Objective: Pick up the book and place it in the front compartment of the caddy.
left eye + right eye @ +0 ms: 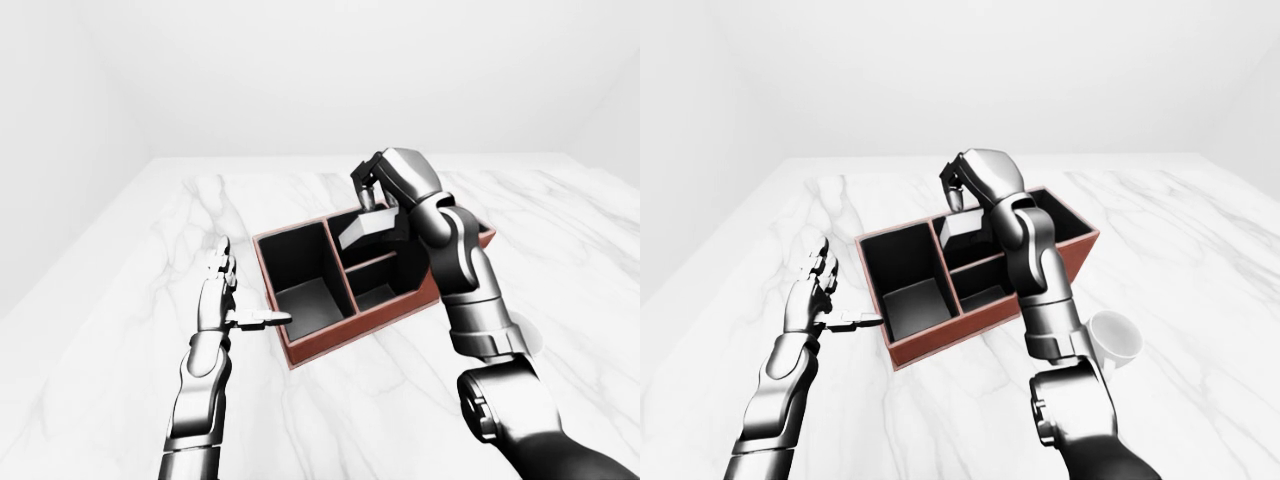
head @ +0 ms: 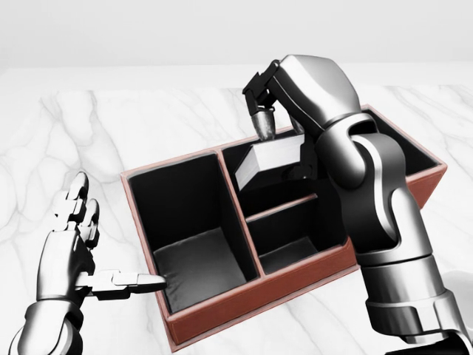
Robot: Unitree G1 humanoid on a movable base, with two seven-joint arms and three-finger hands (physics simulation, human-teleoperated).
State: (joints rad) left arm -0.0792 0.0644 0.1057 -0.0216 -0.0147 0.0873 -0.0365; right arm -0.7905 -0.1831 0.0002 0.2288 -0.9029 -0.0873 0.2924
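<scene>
Fingers of the right hand pinch the grey book, tilted over the caddy compartment nearer the table's far edge. Left hand is spread open, holding nothing, thumb at the caddy's left wall (touching, it seems). White cup stands to the right of the caddy.

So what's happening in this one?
The right hand holds a small grey book, tilted, over a middle compartment of the red-brown caddy on the marble table. The left hand is open beside the caddy's left wall, one finger pointing at it. A white cup stands to the right.
</scene>
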